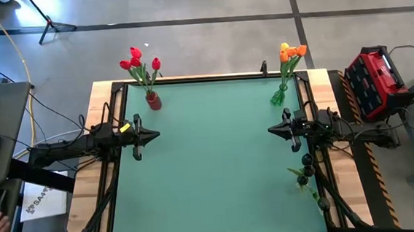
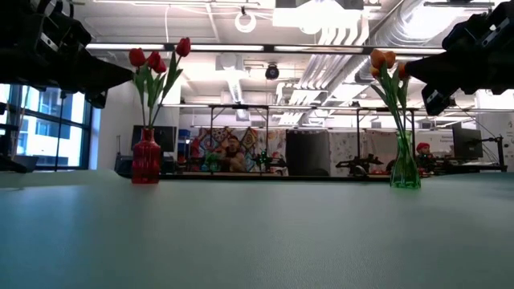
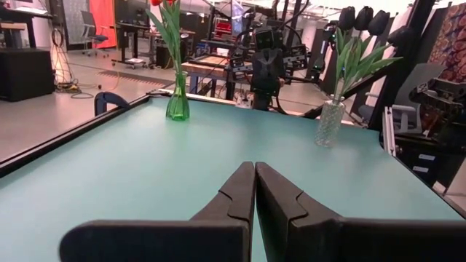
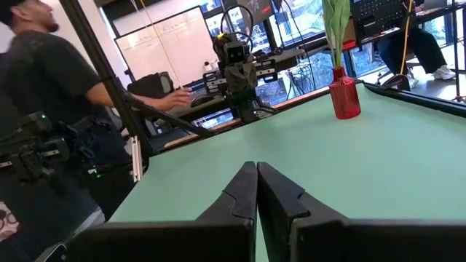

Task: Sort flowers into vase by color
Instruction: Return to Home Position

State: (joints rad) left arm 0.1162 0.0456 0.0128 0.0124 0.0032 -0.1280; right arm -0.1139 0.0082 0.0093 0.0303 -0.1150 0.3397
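Red tulips (image 1: 136, 61) stand in a red vase (image 1: 153, 100) at the worktop's (image 1: 218, 166) far left corner, orange and yellow tulips (image 1: 292, 51) in a green vase (image 1: 278, 95) at the far right, while the left hand (image 1: 153, 135) and right hand (image 1: 272, 130) (each with fingers pressed together) hang by the side edges.

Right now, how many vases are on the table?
3. A red vase at the back-left corner, a green vase at the back-right corner, and a clear vase holding dark flowers by the right edge, nearer the front. None appears hidden.
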